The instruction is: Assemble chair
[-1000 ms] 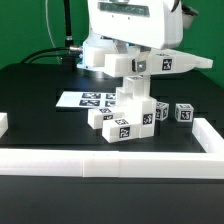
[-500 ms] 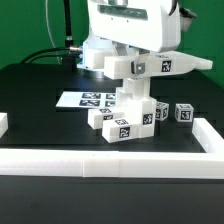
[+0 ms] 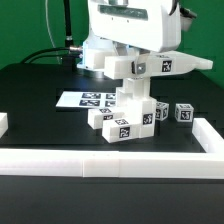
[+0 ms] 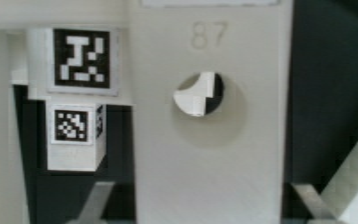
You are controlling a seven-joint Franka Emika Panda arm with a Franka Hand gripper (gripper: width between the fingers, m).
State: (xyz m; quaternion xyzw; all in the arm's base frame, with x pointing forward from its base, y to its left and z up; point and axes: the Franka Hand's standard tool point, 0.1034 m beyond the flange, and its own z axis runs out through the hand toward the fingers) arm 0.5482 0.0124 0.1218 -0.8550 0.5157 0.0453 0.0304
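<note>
The claw (image 4: 202,205) is closed, apparently gripping a slab (image 3: 150,65) atop a post (image 3: 130,98) of the part-built chair (image 3: 125,122), mid-table (image 3: 30,90); two blocks lie loose at right; more joining seemingly remains.

Exterior view faces the chair (image 3: 128,103) from low in front; wrist view sees it very close.

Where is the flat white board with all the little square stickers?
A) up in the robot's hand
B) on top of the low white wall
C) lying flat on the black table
C: the marker board lies flat on the black table, behind the wall; the thing up at the arm is a white slab.
</note>
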